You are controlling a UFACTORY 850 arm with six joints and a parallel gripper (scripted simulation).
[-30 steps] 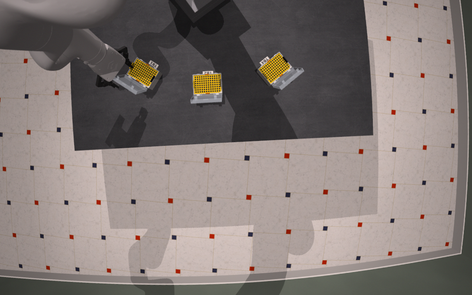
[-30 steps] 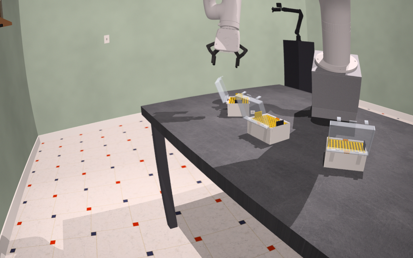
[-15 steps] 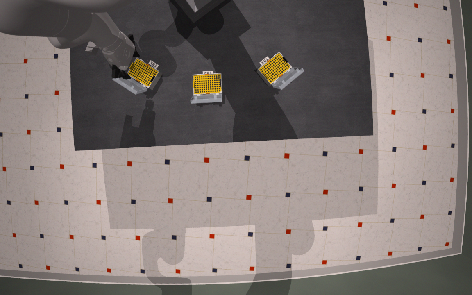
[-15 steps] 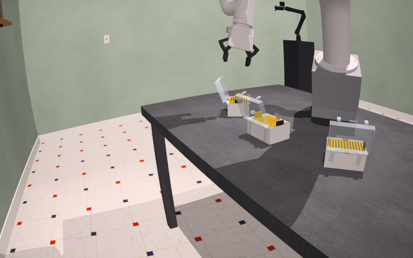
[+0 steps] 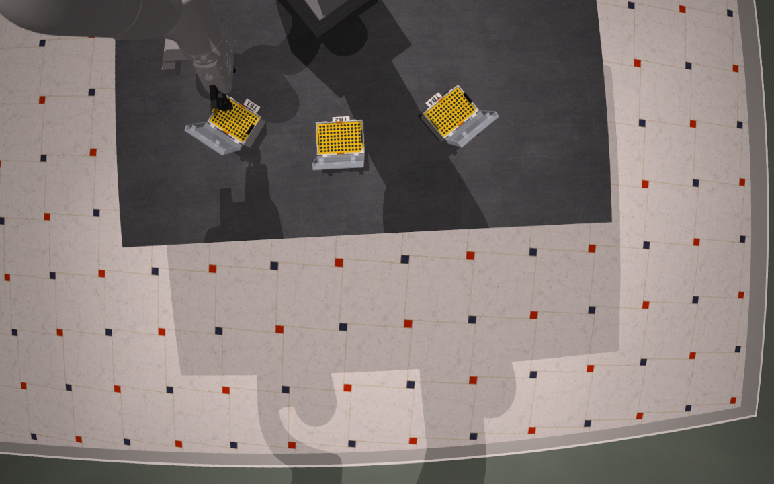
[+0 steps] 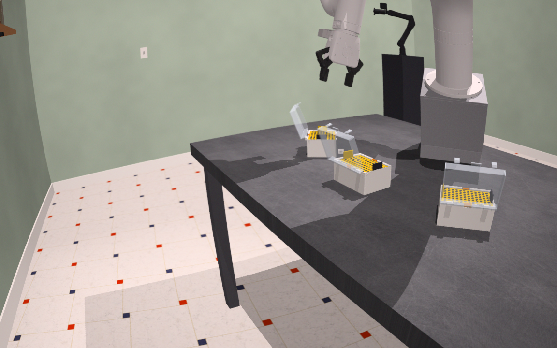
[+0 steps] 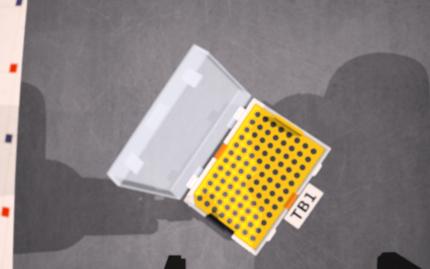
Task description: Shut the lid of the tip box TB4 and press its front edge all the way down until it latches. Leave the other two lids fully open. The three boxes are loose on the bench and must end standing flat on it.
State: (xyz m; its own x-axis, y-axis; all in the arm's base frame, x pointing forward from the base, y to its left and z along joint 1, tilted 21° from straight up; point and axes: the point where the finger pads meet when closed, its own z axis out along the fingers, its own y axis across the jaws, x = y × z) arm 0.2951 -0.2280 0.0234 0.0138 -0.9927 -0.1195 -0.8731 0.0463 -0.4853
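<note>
Gripper [image 6: 336, 78] fingers fully spread, holding nothing. Directly below fingers: open box [image 7: 257, 175], white tag [image 7: 304, 205] reading "TB1", lid [image 7: 179, 125] up.

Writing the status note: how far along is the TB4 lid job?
Done: nothing on the target; the TB4 box has its lid up, as do the middle box and the TB1 box. In hand: the open, empty gripper hangs high above TB1, the wrong box. Left: travel to TB4, swing its lid shut, press the front edge down.
</note>
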